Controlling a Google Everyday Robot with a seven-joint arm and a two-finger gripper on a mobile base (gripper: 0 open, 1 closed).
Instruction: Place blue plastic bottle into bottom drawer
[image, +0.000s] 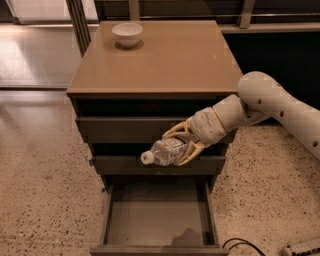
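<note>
The gripper (177, 148), level with the middle drawer (120, 165), has its jaws pinching the blue plastic bottle (162, 152), cap leftward, above the open bottom drawer (155, 222); recommended: lower it toward the drawer's centre, clear of both side walls, before releasing.

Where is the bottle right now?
In the camera view, the bottle lies sideways in the gripper, centre frame before the middle drawer front, above the open bottom drawer.
</note>
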